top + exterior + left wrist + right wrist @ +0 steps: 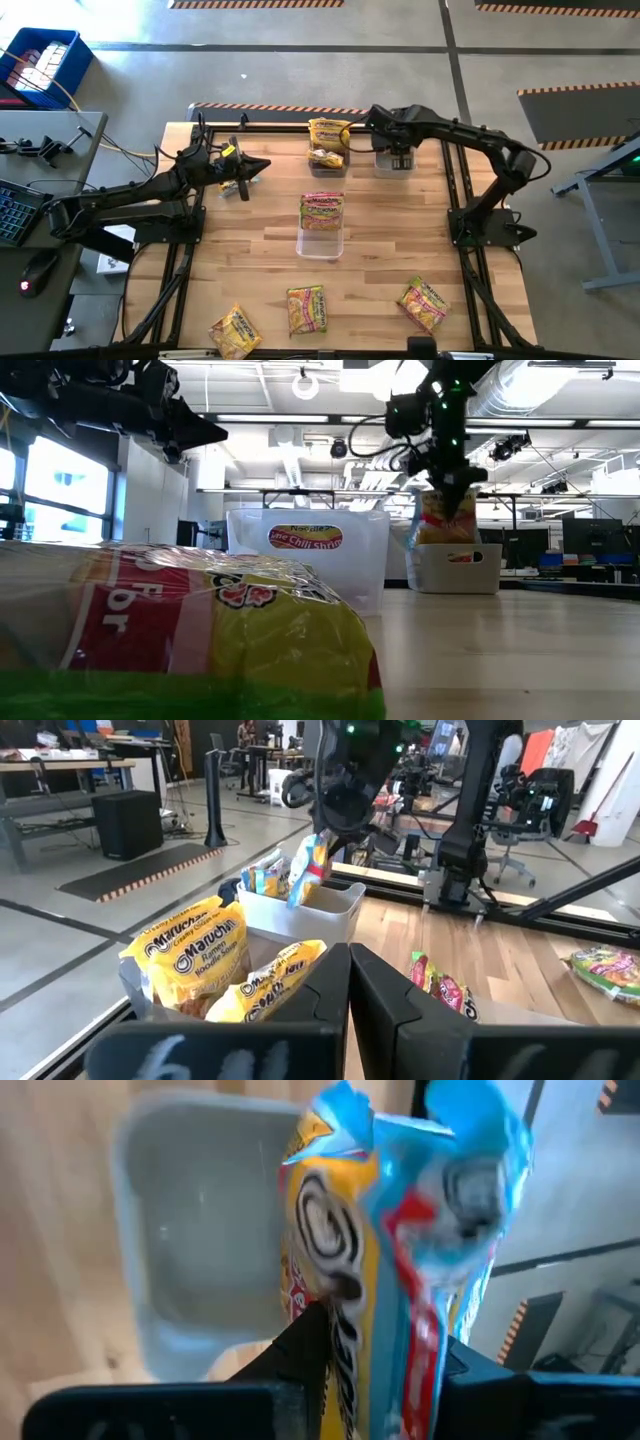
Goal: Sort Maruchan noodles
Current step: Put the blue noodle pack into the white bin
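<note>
My right gripper (396, 150) is shut on a blue-and-yellow noodle packet (390, 1230) over a clear bin (393, 164) at the table's far right of centre. The low view shows the packet (445, 520) hanging over that bin (457, 568). My left gripper (258, 165) is shut and empty, above the table's far left; its fingers (350, 990) point at a bin (327, 152) with yellow packets (190, 955). Red-and-green packets stand in a third bin (320, 240) at mid-table. Three more packets lie near the front edge. My right gripper pinches the packet's upper end (370, 1330) between its two fingers, which come from above and point down. The packet hangs upright below the fingers, clear of the table, with its lower end (445, 540) at about the rim of the clear bin.
Loose packets lie near the front edge at the left (235, 330), the middle (307, 308) and the right (423, 303). One packet (190, 630) fills the low view's foreground. Bare wood lies between the bins and the front packets.
</note>
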Controlling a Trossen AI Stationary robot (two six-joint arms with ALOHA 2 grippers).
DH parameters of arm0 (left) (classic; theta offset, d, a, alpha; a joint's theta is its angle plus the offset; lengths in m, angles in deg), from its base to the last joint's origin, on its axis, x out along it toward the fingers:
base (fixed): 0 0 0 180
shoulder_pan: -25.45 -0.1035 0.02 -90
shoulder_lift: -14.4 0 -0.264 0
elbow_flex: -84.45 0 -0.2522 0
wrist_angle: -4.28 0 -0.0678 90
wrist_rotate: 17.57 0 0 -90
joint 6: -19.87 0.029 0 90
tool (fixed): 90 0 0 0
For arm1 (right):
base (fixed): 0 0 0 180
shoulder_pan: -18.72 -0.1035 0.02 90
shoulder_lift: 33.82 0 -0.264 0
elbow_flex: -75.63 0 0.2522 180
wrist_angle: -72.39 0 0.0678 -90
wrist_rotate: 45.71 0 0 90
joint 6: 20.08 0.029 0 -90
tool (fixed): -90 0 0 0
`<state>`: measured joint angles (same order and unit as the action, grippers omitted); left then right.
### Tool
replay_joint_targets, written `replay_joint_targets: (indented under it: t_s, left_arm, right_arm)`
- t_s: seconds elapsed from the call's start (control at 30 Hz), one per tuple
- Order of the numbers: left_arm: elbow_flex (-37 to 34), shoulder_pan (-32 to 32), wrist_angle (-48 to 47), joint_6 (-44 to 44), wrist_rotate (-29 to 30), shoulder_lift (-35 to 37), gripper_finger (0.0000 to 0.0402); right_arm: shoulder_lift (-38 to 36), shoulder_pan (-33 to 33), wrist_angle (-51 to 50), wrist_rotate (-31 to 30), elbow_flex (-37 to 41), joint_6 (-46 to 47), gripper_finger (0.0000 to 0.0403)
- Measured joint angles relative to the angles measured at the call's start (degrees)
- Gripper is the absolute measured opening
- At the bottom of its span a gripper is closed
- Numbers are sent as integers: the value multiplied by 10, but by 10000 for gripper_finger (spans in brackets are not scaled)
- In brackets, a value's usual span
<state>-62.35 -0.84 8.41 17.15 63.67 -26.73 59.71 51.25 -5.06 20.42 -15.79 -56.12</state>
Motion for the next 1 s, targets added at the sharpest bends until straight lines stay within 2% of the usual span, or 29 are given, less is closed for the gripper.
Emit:
replay_joint_targets:
  t_s: [0.3, 0.63, 1.0]
  left_arm:
    - [0, 0, 14, 0, 6, -1, 0]
    - [0, 0, 14, 0, 6, -1, 0]
    - [0, 0, 13, 0, 6, -1, 0]
  right_arm:
    - [-4, 50, 70, 34, 50, -34, 64]
    - [-10, 50, -2, 30, 16, -30, 43]
    - [31, 50, 2, 30, 16, -41, 42]
